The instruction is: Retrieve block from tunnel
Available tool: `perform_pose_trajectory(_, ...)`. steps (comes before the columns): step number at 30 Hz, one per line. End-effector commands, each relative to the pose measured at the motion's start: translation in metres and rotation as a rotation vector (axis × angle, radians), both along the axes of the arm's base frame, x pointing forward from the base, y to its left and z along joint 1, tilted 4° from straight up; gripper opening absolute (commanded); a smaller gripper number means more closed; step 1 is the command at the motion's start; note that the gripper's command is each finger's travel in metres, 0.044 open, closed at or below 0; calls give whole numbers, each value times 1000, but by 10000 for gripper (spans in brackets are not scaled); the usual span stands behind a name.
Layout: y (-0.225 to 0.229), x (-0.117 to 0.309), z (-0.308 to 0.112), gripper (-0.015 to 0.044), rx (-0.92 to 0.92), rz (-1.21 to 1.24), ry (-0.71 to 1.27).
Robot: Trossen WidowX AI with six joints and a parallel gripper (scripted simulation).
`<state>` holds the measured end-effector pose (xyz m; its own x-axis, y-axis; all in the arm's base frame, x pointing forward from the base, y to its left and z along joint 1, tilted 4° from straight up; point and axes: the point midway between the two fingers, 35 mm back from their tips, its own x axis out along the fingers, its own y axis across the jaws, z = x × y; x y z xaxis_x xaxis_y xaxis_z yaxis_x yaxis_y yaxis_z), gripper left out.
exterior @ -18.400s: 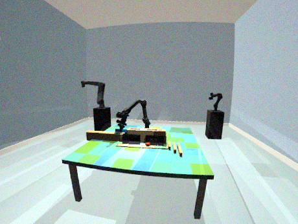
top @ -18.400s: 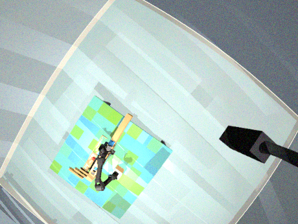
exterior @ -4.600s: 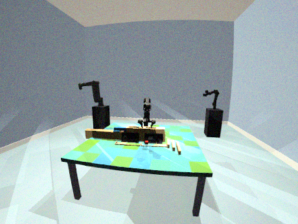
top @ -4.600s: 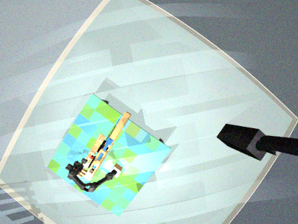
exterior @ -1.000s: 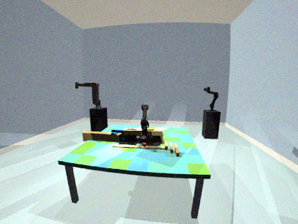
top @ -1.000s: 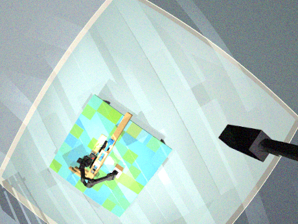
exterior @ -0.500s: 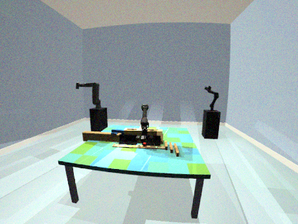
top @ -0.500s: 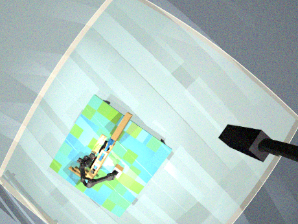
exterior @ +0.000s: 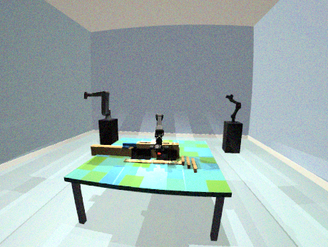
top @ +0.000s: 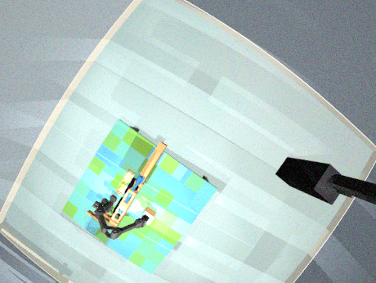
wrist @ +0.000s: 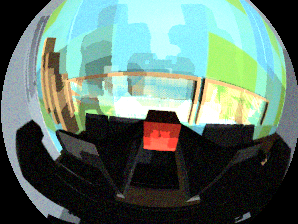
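1. My pincer point(top: 110, 201) point(exterior: 158, 147) point(wrist: 161, 124) is narrowed onto something, and from the wrist picture I take it to be the small red block point(exterior: 159, 153) point(wrist: 161, 135), low in the middle of that frame. Its sides lie between my dark fingers, which suits a squeeze from either side.

2. The block is at the dark side of the tan wooden tunnel point(top: 118, 213) point(exterior: 172, 144), near the middle of the exterior picture. It is out from under the cover, and I have hold of it here.

3. The long tan wooden handle point(top: 154, 159) point(exterior: 110, 150) runs out of one end, toward the left in the exterior picture. I judge that it sets the sliding cage's place, so I want it undisturbed while the block rises.

4. The three short brown loose rods point(exterior: 188, 163) lie right of the tunnel in the exterior picture, on the patchwork blue-green desk point(exterior: 142, 185) point(top: 196, 184) point(wrist: 230, 55). They play no part in this grip.

5. The block is already clear of the walls and being raised; next I should keep holding it up. Lowering it now could catch it on the cover or twist it loose.
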<state>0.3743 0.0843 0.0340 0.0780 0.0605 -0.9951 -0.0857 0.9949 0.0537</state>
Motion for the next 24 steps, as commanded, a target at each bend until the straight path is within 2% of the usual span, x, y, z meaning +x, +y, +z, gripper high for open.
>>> perform_pose_trajectory(1, -1, 1, 23, 0, 0, 3, -11)
perform_pose_trajectory(20, -8, -17, 110, 0, -3, 0, -11)
perform_pose_trajectory(24, -8, -16, 103, 0, 1, -5, -10)
